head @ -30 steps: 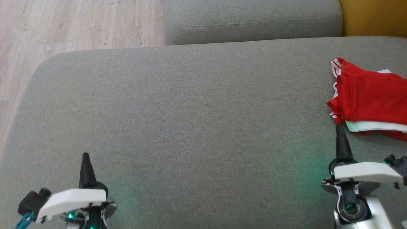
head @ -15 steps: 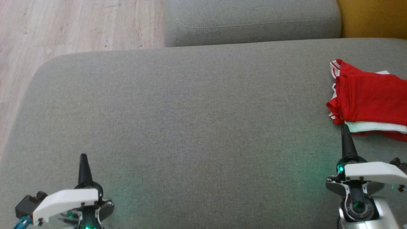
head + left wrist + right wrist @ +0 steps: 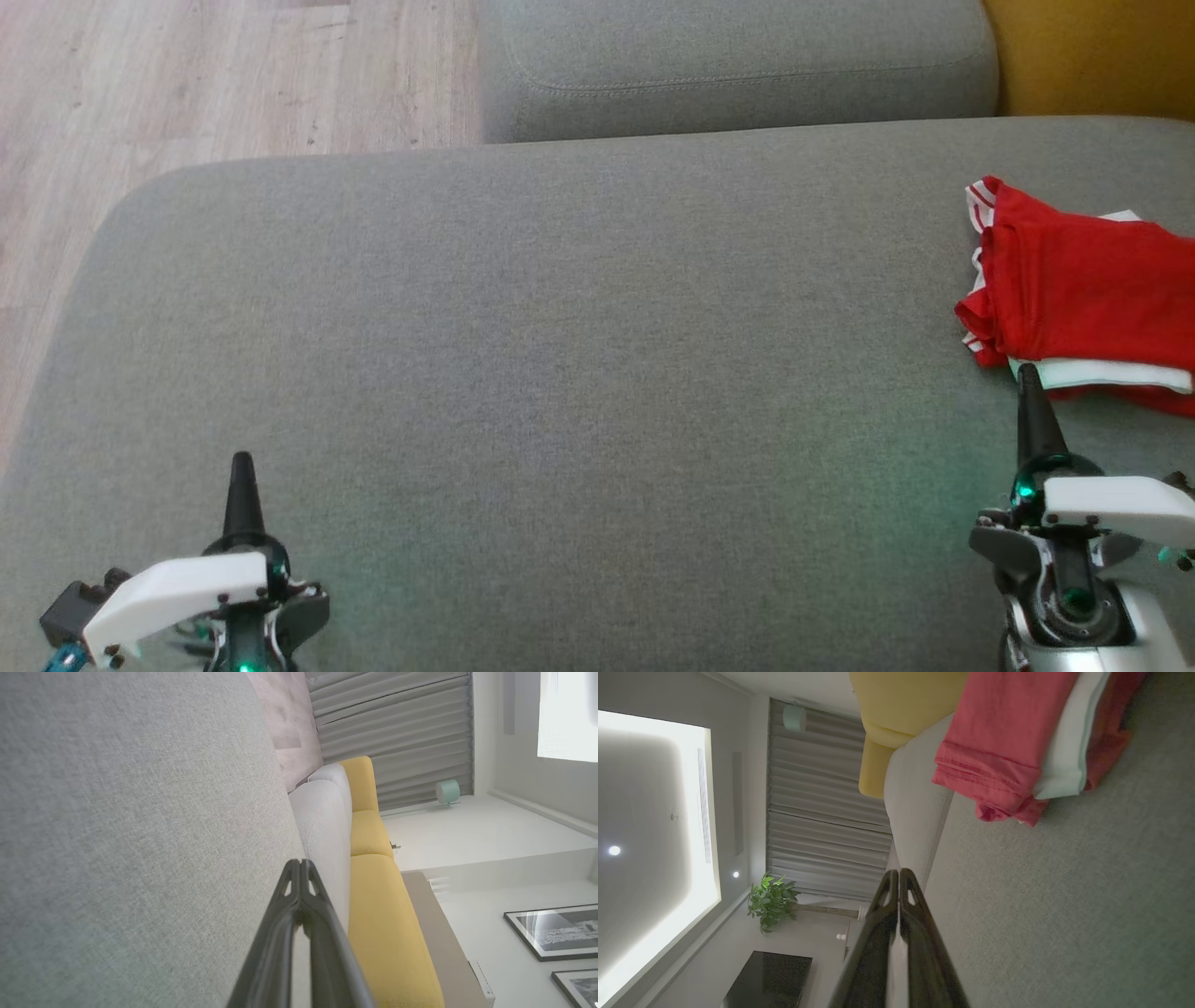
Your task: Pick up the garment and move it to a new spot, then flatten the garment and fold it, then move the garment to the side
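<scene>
The red garment [image 3: 1088,289] with white trim lies folded at the right edge of the grey sofa seat [image 3: 579,355]; the right wrist view shows the garment [image 3: 1004,737] as a stacked fold with a white band. My right gripper [image 3: 1028,373] is shut and empty, its tip just short of the garment's near white hem; in the right wrist view its tips [image 3: 899,873] meet. At the lower left my left gripper [image 3: 243,459] hovers over bare cushion, shut on nothing, and its tips [image 3: 299,863] are pressed together in the left wrist view.
A grey back cushion [image 3: 738,61] runs along the far side, with a yellow cushion [image 3: 1092,51] at the far right. Wooden floor [image 3: 187,84] lies beyond the seat's left and far-left edges. Yellow sofa sections [image 3: 373,896] show in the left wrist view.
Both grippers have barely moved in the head view, the right one drifting slightly right. The garment has stayed put; the camera shifted slightly.
</scene>
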### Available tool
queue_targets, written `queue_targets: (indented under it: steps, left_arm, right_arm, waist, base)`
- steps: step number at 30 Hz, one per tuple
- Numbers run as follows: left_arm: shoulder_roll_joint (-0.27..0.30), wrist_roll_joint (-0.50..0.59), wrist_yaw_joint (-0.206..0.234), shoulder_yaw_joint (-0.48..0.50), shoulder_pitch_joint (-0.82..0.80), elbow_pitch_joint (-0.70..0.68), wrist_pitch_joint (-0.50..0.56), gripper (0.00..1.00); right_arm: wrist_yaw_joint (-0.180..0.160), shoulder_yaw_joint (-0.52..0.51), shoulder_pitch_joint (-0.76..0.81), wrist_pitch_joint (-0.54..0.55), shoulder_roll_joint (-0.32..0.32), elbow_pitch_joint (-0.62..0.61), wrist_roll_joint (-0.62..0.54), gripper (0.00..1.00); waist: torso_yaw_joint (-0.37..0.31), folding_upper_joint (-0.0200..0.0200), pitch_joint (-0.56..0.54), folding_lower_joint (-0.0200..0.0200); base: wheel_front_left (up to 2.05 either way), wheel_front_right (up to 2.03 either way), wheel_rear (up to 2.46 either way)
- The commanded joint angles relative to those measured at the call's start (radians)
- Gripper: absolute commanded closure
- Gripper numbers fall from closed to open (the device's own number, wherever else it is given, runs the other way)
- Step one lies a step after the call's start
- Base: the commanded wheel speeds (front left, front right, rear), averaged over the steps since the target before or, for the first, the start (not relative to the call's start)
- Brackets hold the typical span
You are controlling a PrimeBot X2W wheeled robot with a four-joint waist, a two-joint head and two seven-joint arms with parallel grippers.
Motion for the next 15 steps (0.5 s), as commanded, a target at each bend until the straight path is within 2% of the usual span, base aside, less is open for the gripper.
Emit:
queue_targets:
  steps: [1, 15]
  left_arm:
    - [0.006, -0.022, -0.009, 0.041, -0.045, -0.034, 0.009, 1.0]
    - [0.007, -0.156, -0.02, 0.065, -0.046, -0.04, 0.05, 1.0]
  right_arm:
    - [-0.001, 0.01, -0.009, 0.011, -0.018, -0.04, 0.029, 1.0]
    - [-0.001, -0.017, -0.002, 0.053, -0.017, -0.055, 0.18, 1.0]
  waist:
    - [0.0, 0.0, -0.001, 0.0]
    - [-0.002, 0.0, -0.009, 0.0]
  base:
    - [0.0, 0.0, 0.0]
    - [0.0, 0.0, 0.0]
